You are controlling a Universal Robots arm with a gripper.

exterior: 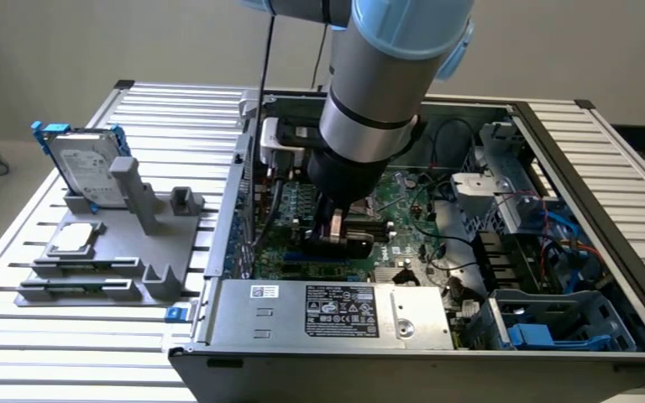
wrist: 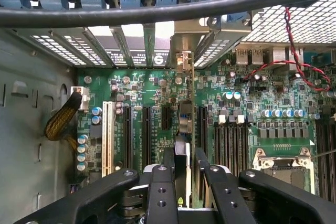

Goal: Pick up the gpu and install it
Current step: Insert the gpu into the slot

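Seen edge-on in the wrist view, the gpu [wrist: 184, 121] is a thin upright card with its silver end bracket [wrist: 184, 43] against the slotted rear wall of the case. My gripper [wrist: 185, 156] is shut on the card, one black finger [wrist: 169, 163] on each side. The card stands over the long black expansion slots [wrist: 147, 135] of the green motherboard [wrist: 236, 85]. I cannot tell whether its edge touches a slot. In the exterior view my gripper [exterior: 339, 239] reaches down into the open computer case [exterior: 591, 168], low over the motherboard, and the arm hides the card.
A thick black cable [wrist: 168, 9] crosses above the card. The CPU socket [wrist: 281, 163] and a white slot [wrist: 107, 137] flank the slots. Outside the case, a grey fixture [exterior: 132, 252] carries a blue-framed hard drive [exterior: 81, 164] and a small silver chip [exterior: 76, 239]. The power supply [exterior: 328, 311] fills the case's near end.
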